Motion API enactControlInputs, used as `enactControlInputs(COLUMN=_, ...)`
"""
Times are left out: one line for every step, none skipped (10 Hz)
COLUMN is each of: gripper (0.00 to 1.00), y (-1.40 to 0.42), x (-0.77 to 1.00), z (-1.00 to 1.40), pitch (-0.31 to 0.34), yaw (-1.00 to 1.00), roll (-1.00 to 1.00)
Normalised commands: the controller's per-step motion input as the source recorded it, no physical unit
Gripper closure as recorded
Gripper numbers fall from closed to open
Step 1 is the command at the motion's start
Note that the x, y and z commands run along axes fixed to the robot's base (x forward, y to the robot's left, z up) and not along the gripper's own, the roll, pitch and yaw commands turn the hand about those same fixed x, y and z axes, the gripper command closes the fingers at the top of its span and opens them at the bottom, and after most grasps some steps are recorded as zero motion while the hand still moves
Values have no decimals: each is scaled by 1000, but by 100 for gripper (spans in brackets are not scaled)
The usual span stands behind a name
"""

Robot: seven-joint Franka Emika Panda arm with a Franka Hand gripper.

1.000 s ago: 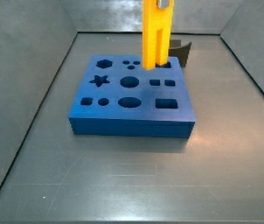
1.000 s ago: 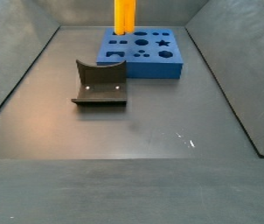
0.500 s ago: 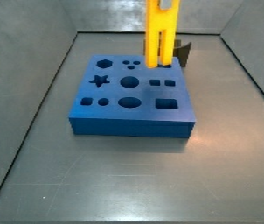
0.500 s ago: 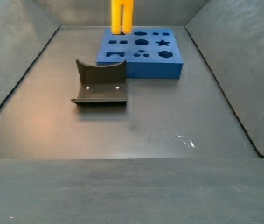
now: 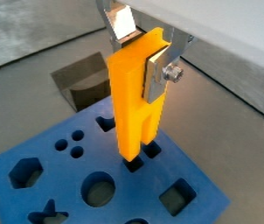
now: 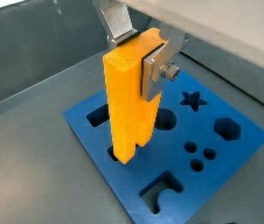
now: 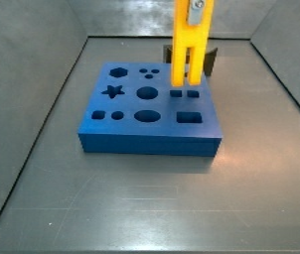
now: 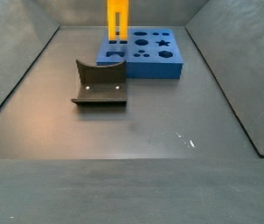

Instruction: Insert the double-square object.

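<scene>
The double-square object (image 5: 135, 96) is a long yellow-orange bar, held upright with its two square prongs pointing down. My gripper (image 5: 142, 51) is shut on its upper end, one silver finger (image 5: 158, 72) on each side. It also shows in a wrist view (image 6: 132, 101) and in both side views (image 7: 189, 45) (image 8: 118, 19). The prong tips hang at or just above the top of the blue block (image 7: 153, 124) by its pair of small square holes (image 7: 182, 94). I cannot tell whether they touch.
The blue block (image 8: 146, 54) (image 6: 216, 166) has several other shaped holes, among them a star (image 7: 113, 92) and circles. The dark fixture (image 8: 100, 83) stands on the grey floor beside the block, also seen in a wrist view (image 5: 82, 83). Grey walls enclose the floor.
The bar has moved sideways over the block towards the pair of square holes and has come down a little. The gripper stays shut on it.
</scene>
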Motion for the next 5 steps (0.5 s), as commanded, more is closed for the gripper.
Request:
enactControlInputs(gripper=100, y=-211, x=260, z=-31, pitch=376, yaw=-300, roll=61)
enactControlInputs(gripper=100, y=-211, x=300, z=0, pitch=347, yaw=-251, roll=114)
enactControlInputs(gripper=100, y=-97, x=149, z=0, pitch=164, yaw=-157, roll=154)
enactControlInputs(gripper=100, y=-29, x=211, z=-89, pitch=201, yaw=-303, roll=169)
enactControlInputs(gripper=100, y=-3, x=140, z=-49, pitch=147, yaw=-309, roll=133)
